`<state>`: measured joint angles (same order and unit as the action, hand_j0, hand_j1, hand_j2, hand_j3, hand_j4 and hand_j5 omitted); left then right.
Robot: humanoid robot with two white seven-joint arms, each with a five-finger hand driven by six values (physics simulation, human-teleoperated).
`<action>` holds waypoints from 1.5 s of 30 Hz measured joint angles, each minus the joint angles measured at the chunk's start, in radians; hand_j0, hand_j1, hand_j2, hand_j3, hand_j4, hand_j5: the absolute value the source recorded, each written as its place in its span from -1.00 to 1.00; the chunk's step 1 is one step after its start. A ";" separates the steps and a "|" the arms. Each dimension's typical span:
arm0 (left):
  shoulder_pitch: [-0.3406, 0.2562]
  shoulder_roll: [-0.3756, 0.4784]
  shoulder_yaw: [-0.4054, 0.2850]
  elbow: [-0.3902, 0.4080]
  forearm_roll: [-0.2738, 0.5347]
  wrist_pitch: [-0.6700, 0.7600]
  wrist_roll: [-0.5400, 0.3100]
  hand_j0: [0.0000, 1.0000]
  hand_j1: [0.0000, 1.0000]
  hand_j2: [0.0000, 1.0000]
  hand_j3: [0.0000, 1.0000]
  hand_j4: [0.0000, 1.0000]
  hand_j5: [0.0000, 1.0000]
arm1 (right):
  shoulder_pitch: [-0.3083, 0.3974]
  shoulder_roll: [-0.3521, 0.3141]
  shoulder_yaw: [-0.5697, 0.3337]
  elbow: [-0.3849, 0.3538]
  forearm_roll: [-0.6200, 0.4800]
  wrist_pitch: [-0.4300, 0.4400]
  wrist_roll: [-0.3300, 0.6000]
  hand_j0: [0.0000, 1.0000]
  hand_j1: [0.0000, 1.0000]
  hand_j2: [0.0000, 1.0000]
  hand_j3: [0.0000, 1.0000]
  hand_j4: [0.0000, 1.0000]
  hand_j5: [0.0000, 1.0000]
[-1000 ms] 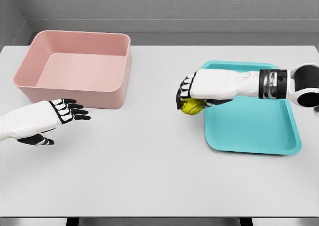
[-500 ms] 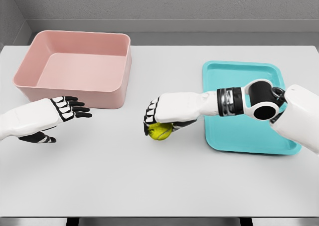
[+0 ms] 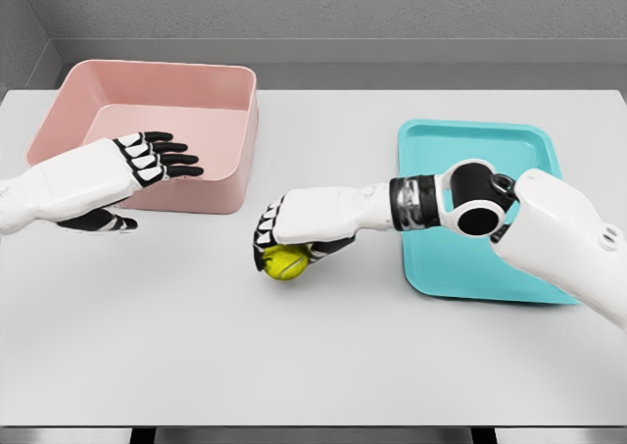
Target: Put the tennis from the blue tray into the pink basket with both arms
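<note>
- The white desk [image 3: 313, 356] fills the lower part of the view, its near edge running along the bottom of the picture
- The right arm comes in from the lower right, its bulky white forearm crossing over the near corner of the blue tray [image 3: 446, 268] and reaching leftward across the bare desk
- The right hand [image 3: 294, 230] lies palm-down over the tennis ball [image 3: 285, 262], its dark-jointed fingers curled down around the ball's top and far side, gripping it
- The yellow-green ball sits low under that hand, out on the open desk between tray and basket, well clear of the tray's left rim; it may be touching the desktop, but the hand's shadow makes that hard to judge
- The left hand [image 3: 132, 170] enters from the left edge, fingers stretched out flat and apart, thumb tucked below, holding nothing; it hangs in front of the near wall of the pink basket [image 3: 211, 194], fingertips overlapping the basket's open inside in the view
- The blue tray lies flat on the right side of the desk, its far rim farther back than the ball
- The pink basket stands at the far left, a deep box with rounded corners, its far rim close to the desk's back edge
</note>
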<state>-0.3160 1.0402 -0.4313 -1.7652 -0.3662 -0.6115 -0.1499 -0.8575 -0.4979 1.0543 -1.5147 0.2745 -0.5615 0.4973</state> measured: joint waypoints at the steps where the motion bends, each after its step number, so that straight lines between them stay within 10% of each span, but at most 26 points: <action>1: -0.002 -0.002 0.000 0.000 0.000 0.000 0.000 1.00 1.00 1.00 1.00 1.00 1.00 | 0.000 0.009 0.004 0.007 0.000 0.003 0.000 0.17 0.17 0.17 0.17 0.17 0.17; 25: -0.103 -0.049 -0.116 0.001 -0.005 0.000 -0.001 1.00 1.00 1.00 1.00 1.00 1.00 | -0.018 0.133 0.064 0.153 0.015 0.014 0.000 0.18 0.18 0.18 0.18 0.18 0.18; 29: -0.101 -0.046 -0.115 0.001 -0.005 0.000 -0.001 1.00 1.00 1.00 1.00 1.00 1.00 | -0.017 0.138 0.070 0.155 0.014 0.030 -0.003 1.00 1.00 1.00 1.00 1.00 1.00; 45: -0.077 0.038 -0.117 0.001 -0.004 0.000 -0.005 1.00 1.00 1.00 1.00 1.00 1.00 | -0.061 0.066 0.063 0.119 0.011 0.052 -0.002 1.00 1.00 1.00 1.00 1.00 1.00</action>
<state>-0.3928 1.0782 -0.5484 -1.7641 -0.3706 -0.6115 -0.1548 -0.9188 -0.4323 1.1168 -1.3954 0.2856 -0.5094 0.4954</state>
